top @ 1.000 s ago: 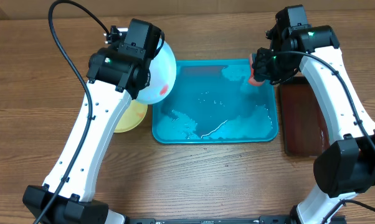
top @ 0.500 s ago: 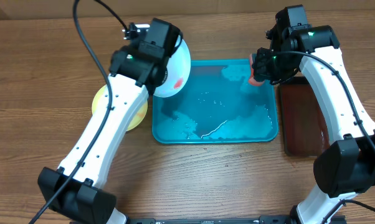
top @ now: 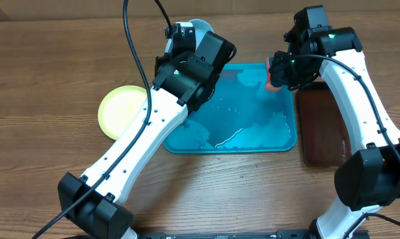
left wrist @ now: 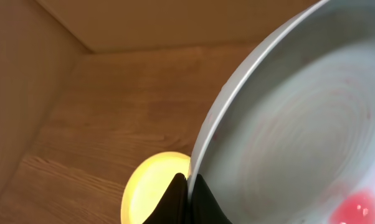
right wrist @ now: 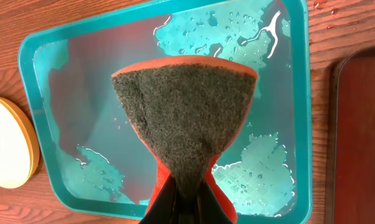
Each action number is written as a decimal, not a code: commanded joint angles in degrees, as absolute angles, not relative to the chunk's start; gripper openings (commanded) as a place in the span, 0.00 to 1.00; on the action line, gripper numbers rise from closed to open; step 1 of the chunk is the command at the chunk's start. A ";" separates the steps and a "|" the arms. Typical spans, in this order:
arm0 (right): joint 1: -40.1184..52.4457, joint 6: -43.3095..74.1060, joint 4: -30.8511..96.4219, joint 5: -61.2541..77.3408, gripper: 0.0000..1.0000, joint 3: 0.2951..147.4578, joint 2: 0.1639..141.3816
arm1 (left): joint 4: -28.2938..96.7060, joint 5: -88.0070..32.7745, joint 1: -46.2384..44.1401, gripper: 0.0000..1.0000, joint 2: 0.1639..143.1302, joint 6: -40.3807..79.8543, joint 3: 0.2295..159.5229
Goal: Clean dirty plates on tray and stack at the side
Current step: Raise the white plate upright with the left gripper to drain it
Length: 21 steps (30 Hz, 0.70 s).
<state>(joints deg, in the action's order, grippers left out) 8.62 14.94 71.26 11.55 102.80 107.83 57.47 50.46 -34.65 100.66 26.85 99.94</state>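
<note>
My left gripper [left wrist: 189, 190] is shut on the rim of the white-bluish plate [left wrist: 299, 118], which is held tilted and has a red sauce smear [left wrist: 356, 205]. From overhead only the plate's edge [top: 199, 25] shows behind the left wrist, above the back left corner of the turquoise tray [top: 253, 143]. The yellow-green plates [top: 123, 111] lie stacked on the table left of the tray. My right gripper [right wrist: 187, 186] is shut on an orange sponge with a dark scouring face [right wrist: 187, 106], held above the wet tray [right wrist: 69, 87] near its back right corner [top: 274, 73].
A dark brown tray [top: 323, 126] lies right of the turquoise tray, and also shows in the right wrist view [right wrist: 362, 124]. Water pools in the turquoise tray. The left arm stretches diagonally over the tray's left edge. The yellow-green plates also show in the right wrist view [right wrist: 7, 149].
My left arm has swung right with the plate, from above the yellow-green plates to the tray's back left corner, uncovering those plates. The right arm has not moved.
</note>
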 commanded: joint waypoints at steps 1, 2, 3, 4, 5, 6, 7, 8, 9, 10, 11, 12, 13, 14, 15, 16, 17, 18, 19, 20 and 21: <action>8.56 14.50 71.24 10.96 0.04 103.96 106.83 | 56.36 56.45 -35.55 0.04 100.95 27.86 101.36; 8.56 14.48 71.24 10.94 0.04 103.96 106.83 | 56.18 57.47 -35.73 0.04 100.95 27.88 101.36; 8.56 14.48 71.22 10.94 0.04 103.96 106.83 | 56.05 58.28 -35.88 0.04 100.92 27.88 101.36; 8.56 14.48 71.22 10.94 0.04 103.96 106.83 | 55.86 59.29 -36.07 0.04 100.95 27.86 101.36; 8.56 14.50 71.22 10.94 0.04 103.96 106.83 | 55.64 59.96 -36.25 0.04 100.95 27.86 101.36; 8.56 14.48 71.24 10.94 0.04 103.96 106.83 | 55.35 60.53 -36.42 0.04 100.92 27.86 101.38; 8.56 14.48 71.26 10.94 0.04 103.96 106.83 | 55.00 61.04 -36.62 0.04 100.92 27.77 101.36; 8.56 14.50 71.31 10.96 0.04 103.96 106.83 | 54.63 61.63 -36.84 0.04 100.92 27.64 101.36; 8.56 14.50 71.35 10.94 0.04 103.96 106.83 | 54.37 62.13 -37.01 0.04 100.92 27.64 101.36; 8.56 14.50 71.40 10.96 0.04 103.96 106.83 | 54.00 62.50 -37.23 0.04 100.92 27.31 101.36; 8.56 14.50 71.46 10.96 0.04 103.96 106.83 | 53.56 62.59 -37.45 0.04 100.92 26.94 101.36; 8.56 14.50 71.50 10.96 0.04 103.96 106.83 | 53.15 62.85 -37.67 0.04 100.92 26.81 101.36; 8.56 14.50 71.50 10.96 0.04 103.96 106.83 | 52.99 63.18 -37.87 0.04 100.92 26.81 101.36; 8.56 14.50 71.50 10.96 0.04 103.96 106.83 | 52.84 63.77 -37.95 0.04 100.92 26.79 101.36; 8.56 14.50 71.50 10.96 0.04 103.96 106.83 | 52.80 64.73 -38.09 0.04 100.92 26.81 101.36; 8.56 14.48 71.48 10.96 0.04 103.96 106.83 | 52.82 65.56 -38.22 0.04 100.92 26.79 101.36; 8.56 14.50 71.48 10.96 0.04 103.96 106.83 | 52.80 67.02 -38.37 0.04 100.92 26.79 101.36; 8.56 14.48 71.46 10.96 0.04 103.96 106.83 | 52.80 68.40 -38.59 0.04 100.92 26.81 101.38; 8.56 14.50 71.44 10.94 0.04 103.96 106.83 | 52.80 70.70 -38.85 0.04 100.92 26.81 101.36; 8.56 14.50 71.44 10.94 0.04 103.96 106.83 | 52.75 72.58 -39.09 0.04 100.92 26.83 101.38; 8.56 14.48 71.44 10.94 0.04 103.96 106.83 | 52.47 74.15 -39.38 0.04 100.92 26.83 101.36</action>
